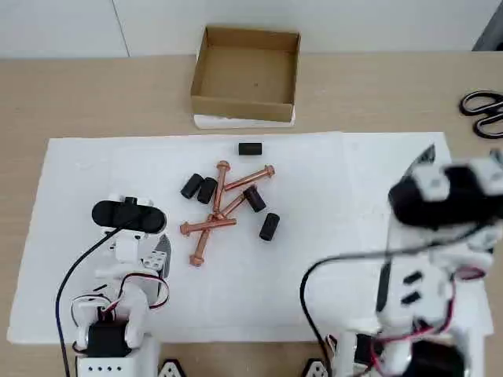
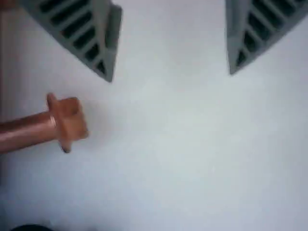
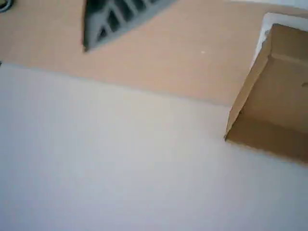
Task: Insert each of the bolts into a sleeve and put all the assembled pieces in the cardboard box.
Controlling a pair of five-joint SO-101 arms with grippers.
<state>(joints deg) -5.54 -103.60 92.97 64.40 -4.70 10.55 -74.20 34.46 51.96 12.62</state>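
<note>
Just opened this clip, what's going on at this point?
Nothing is assembled yet. The copper bolts and black sleeves lie loose on the white sheet, and the cardboard box is empty. The left gripper hangs open over the sheet, gripping nothing, with one bolt's head just beside it. The right arm is off to the side, away from the parts.

2 arms, both white printed shells with black servo blocks. Left arm [image 1: 130, 263]: black oval housing at the wrist, black cable looping to the base, thin red-white-black wire bundles at the joints. Right arm [image 1: 409, 310]: same build, black cable, red wires. Left gripper [image 2: 169, 74]: grey fingers [image 2: 84, 36], wedge-shaped, ribbed with slots.
</note>
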